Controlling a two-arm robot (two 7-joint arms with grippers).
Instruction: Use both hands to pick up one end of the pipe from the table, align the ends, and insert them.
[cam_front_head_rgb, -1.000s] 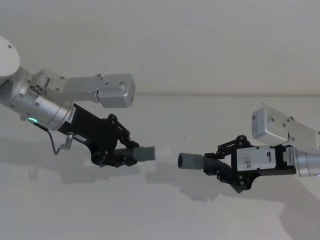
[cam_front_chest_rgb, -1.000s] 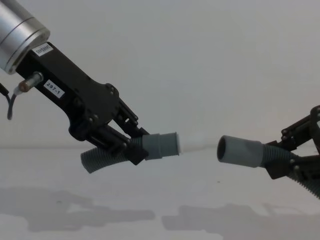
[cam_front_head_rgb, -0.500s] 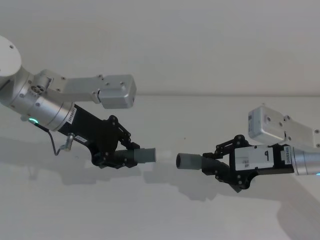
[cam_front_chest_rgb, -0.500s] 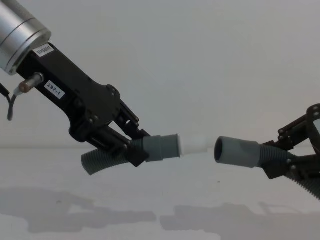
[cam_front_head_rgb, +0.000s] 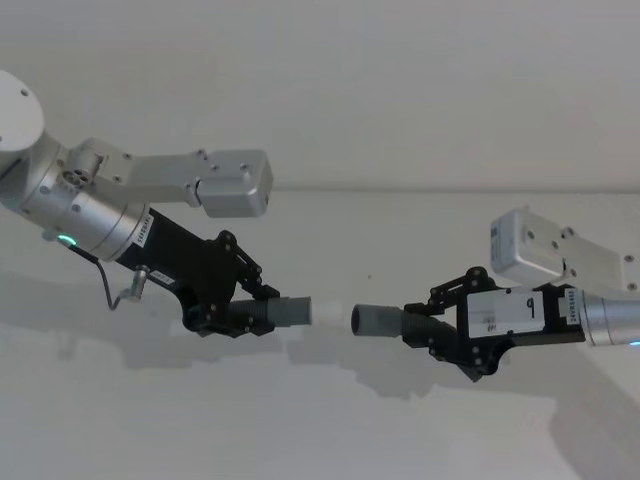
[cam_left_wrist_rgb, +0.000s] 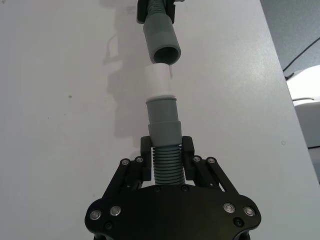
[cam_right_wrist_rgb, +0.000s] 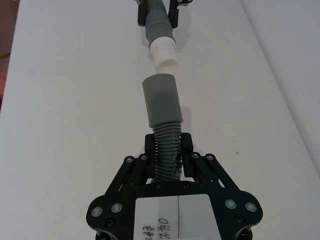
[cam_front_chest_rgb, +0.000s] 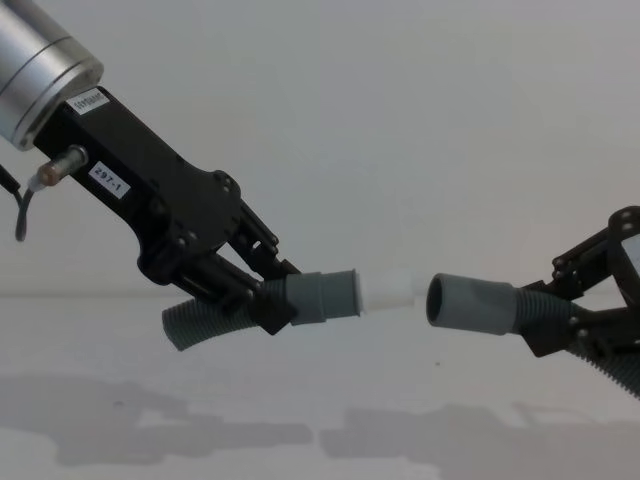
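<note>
left gripper (cam_front_chest_rgb: 262, 302) pinched the ribbed part of the left hose piece (cam_front_chest_rgb: 325, 296), clear of the table (cam_front_chest_rgb: 300, 385) | right gripper (cam_front_chest_rgb: 548, 328) pinched the ribbed part of the right hose piece (cam_front_chest_rgb: 482, 306), same height | white tip (cam_front_chest_rgb: 388, 291) faced the open mouth (cam_front_chest_rgb: 436, 300), nearly in line, close but not touching

L wrist (cam_front_head_rgb: 90, 218), silver w/ green ring lit, is reaching in from the left. L gripper (cam_front_head_rgb: 255, 312) is pointing right and slightly down, jaws pinching tight on L pipe piece (cam_front_head_rgb: 285, 312). R wrist (cam_front_head_rgb: 612, 322) is reaching in from the right. R gripper (cam_front_head_rgb: 425, 325) is pointing left, approx. level, jaws clamping R pipe piece (cam_front_head_rgb: 380, 321). Both grippers are facing each other nose to nose, apart, roughly in line.
</note>
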